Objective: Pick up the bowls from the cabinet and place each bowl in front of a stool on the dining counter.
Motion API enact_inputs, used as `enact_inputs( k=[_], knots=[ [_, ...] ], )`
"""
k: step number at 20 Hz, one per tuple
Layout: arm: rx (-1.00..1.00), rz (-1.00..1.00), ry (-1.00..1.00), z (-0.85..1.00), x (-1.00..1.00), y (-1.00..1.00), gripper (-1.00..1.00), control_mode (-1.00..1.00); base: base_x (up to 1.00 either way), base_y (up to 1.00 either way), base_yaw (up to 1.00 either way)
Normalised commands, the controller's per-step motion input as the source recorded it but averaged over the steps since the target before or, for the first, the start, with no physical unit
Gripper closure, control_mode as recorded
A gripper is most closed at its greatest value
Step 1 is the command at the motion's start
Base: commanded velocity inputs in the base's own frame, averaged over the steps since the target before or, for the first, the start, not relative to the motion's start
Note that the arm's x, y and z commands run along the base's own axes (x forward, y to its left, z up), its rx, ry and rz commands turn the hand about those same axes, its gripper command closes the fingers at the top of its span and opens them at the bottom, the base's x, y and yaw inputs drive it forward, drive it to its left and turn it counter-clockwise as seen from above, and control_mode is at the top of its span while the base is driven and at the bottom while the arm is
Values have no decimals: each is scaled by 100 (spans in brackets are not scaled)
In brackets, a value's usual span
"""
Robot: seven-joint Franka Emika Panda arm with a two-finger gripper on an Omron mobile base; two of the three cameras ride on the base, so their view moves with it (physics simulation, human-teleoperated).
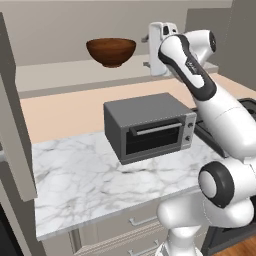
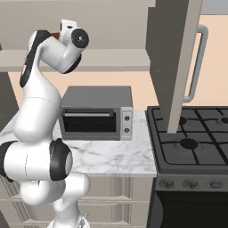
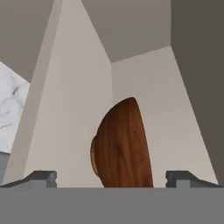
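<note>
tool [image 3: 111, 177]: fingers spread wide, grasping nothing, raised beside the bowl | brown wooden bowl [image 1: 111, 51]: upright on the open cabinet's shelf [image 1: 60, 75], above the toaster oven [image 1: 149, 127] on the marble worktop [image 1: 85, 185]

So the wooden bowl [image 1: 111, 51] sits upright on the cabinet shelf [image 1: 55, 75], and down below the marble countertop [image 1: 85, 180] has a grey toaster oven [image 1: 149, 126] on it.

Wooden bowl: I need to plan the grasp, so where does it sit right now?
The wooden bowl sits on the cabinet shelf in the left base view, above and behind the toaster oven, left of the open gripper.
</note>
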Motion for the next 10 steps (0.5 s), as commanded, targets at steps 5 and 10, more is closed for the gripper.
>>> enact_inputs(
  k=[5, 10],
  knots=[
    [-10, 0, 0, 0, 40, 5, -100, -100, 0, 0, 0],
    [-8, -2, 4, 0, 36, 22, -100, -100, 0, 0, 0]
  ],
)
